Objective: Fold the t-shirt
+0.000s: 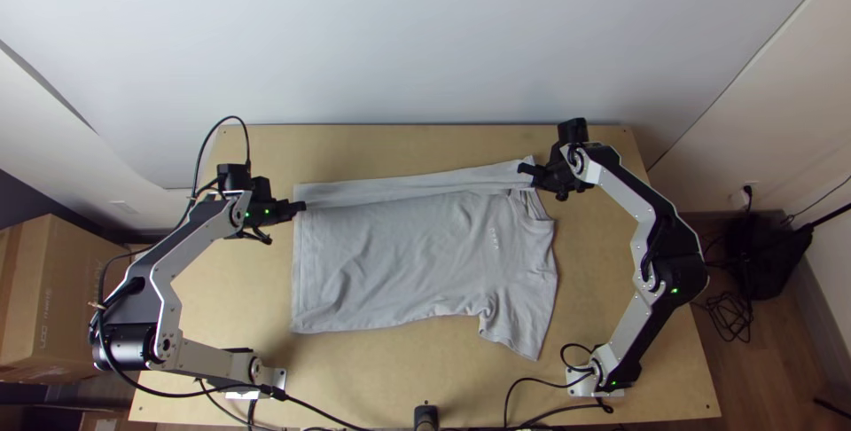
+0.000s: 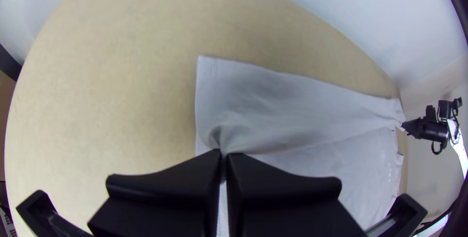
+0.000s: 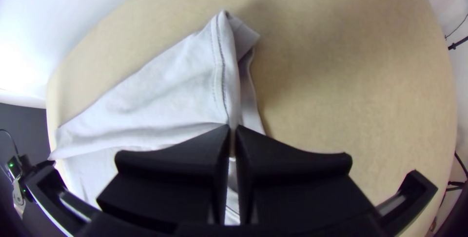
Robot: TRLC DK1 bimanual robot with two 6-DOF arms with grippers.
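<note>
Pale-grey cloth t-shirt (image 1: pixel 399 262) on the light wooden table (image 1: pixel 248 293), probably light, floppy; the black left gripper (image 2: pixel 223 155) and black right gripper (image 3: pixel 233 130) pinch its folded-over strip, one near each end: good holds!

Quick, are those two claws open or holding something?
Left gripper: closed on the t-shirt near its hem.
Right gripper: closed on it near the collar.
</note>
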